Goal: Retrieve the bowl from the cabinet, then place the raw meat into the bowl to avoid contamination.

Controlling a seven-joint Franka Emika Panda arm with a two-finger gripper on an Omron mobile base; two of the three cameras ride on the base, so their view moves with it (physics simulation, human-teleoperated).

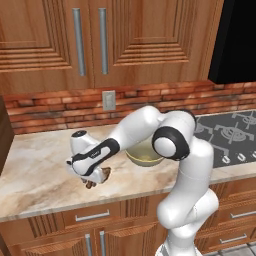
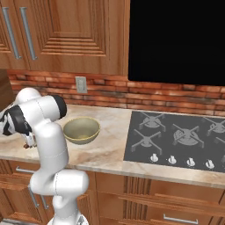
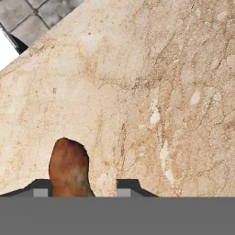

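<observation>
My gripper (image 1: 91, 181) is down low on the counter (image 1: 35, 175), close to its front edge and toward the left end. The meat (image 3: 69, 169) is right there between my two fingers. It is a small brown lump lying on the stone. In the hand view it sits nearer one finger (image 3: 40, 192) than the other, and there is a gap beside the other finger. My fingers are not pinching the meat, only standing around it.

From the left base view I see a bit of the brown meat (image 1: 106, 173) poking out from under my hand, near the front edge. From the right base view it is a tiny brown spot (image 2: 29, 145) by the front edge, mostly hidden behind my arm.

The bowl (image 2: 81, 130) stands upright on the counter, near the meat but not touching it. It is between the meat and the stove (image 2: 176, 139). My arm covers part of the bowl (image 1: 144, 157) in the left base view.

The cabinet (image 1: 55, 40) hangs above the brick wall (image 1: 55, 107) at the back, and its doors are shut.
</observation>
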